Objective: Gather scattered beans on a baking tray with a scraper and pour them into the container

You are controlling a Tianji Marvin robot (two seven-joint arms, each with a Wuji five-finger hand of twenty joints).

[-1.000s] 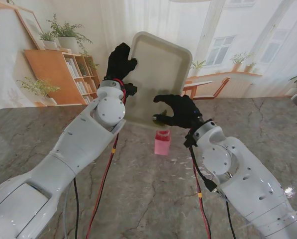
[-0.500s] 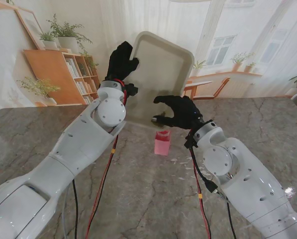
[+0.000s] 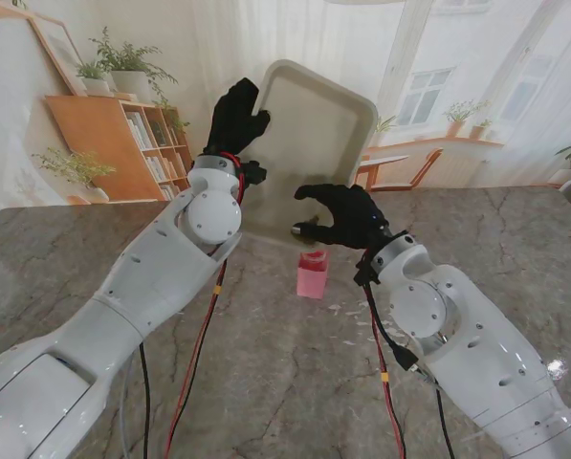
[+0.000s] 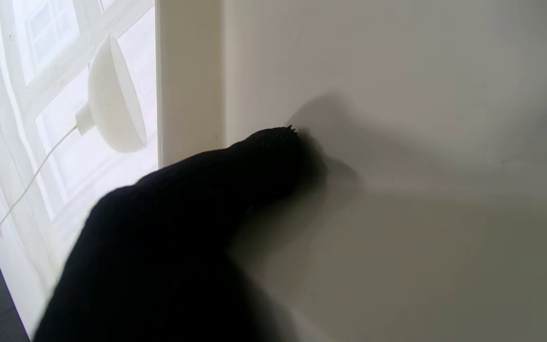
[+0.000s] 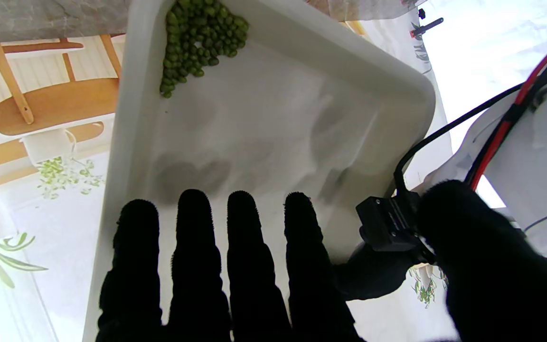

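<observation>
Left robot hand (image 3: 235, 117): black-gloved, raised well above the tabletop (image 3: 266, 382), closed on the left rim of the baking tray (image 3: 314, 143). Its thumb crosses over the rim onto the side of the tray that faces me. In the left wrist view one fingertip (image 4: 273, 147) presses flat against the pale tray surface (image 4: 420, 142); the other fingers are out of sight there.

Baking tray: cream-coloured, tipped up steeply on edge over the far middle of the tabletop, its inner face turned toward me in the stand view. Its lowest part hangs behind the right robot hand, above the container.

Container (image 3: 312, 274): small pink cup, upright on the tabletop near its middle, just nearer to me than the tray's low edge and beside the right wrist.

Right robot hand (image 3: 340, 214): black-gloved, held at the tray's lower right part. Fingers are curled in the stand view; a small pale object shows at the fingertips, too small to identify, so whether this hand grips anything cannot be told. In the right wrist view four fingers (image 5: 242, 256) lie side by side, extended against the tray's inner face (image 5: 264, 123).

Beans (image 5: 197, 38): green, heaped in one inner corner of the tray; seen clearly in the right wrist view, and as a dark greenish patch in the stand view.
</observation>
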